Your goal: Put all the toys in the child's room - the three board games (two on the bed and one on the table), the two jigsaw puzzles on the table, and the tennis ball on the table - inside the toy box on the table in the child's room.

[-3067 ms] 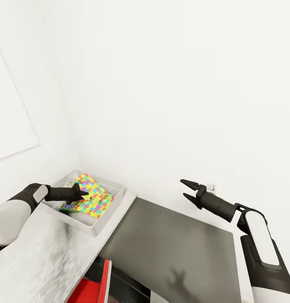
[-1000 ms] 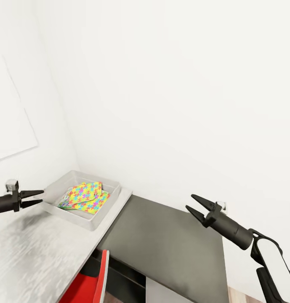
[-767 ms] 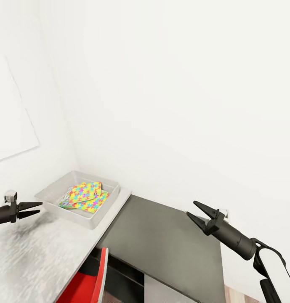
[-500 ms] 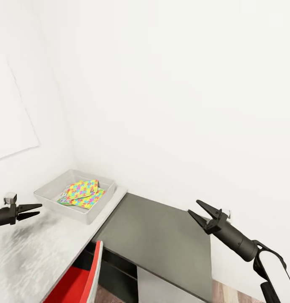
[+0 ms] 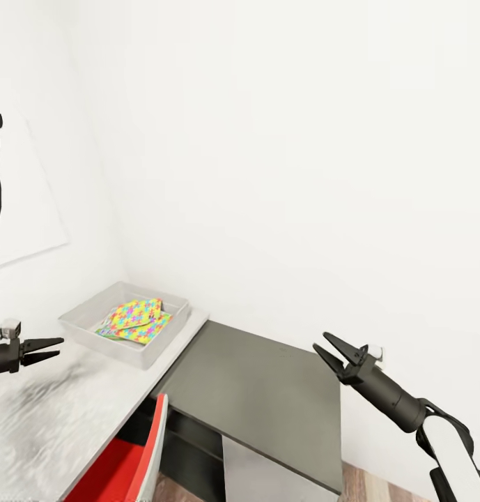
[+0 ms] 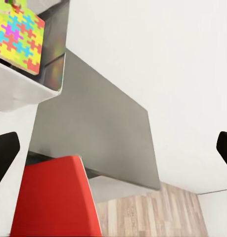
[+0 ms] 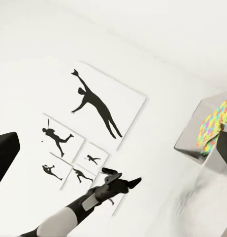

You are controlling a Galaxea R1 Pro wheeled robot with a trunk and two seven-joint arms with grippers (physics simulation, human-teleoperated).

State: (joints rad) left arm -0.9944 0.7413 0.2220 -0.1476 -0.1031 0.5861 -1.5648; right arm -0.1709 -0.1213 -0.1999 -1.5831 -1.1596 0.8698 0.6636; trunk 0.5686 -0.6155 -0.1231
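Note:
The grey toy box (image 5: 120,350) stands at the far corner of the table against the wall. Two bright jigsaw puzzles (image 5: 136,318) lie overlapping inside it, and they show again as the puzzles (image 6: 16,36) in the box (image 6: 20,91) in the left wrist view. My left gripper (image 5: 47,348) hovers open and empty over the pale tabletop, a short way in front of the box. Open too, my right gripper (image 5: 331,351) hangs over the dark tabletop's far right edge. The right wrist view shows the left gripper (image 7: 127,183) and the box (image 7: 195,143).
The table has a pale marbled part (image 5: 44,425) and a dark grey part (image 5: 260,394). A red chair (image 5: 125,464) is tucked under its front edge. Silhouette posters (image 7: 101,103) hang on the left wall. Wooden floor (image 6: 138,215) lies beyond the table.
The left gripper has let go of a puzzle, now in the box, and drawn back toward me. The view has shifted. The right arm sits lower and further right.

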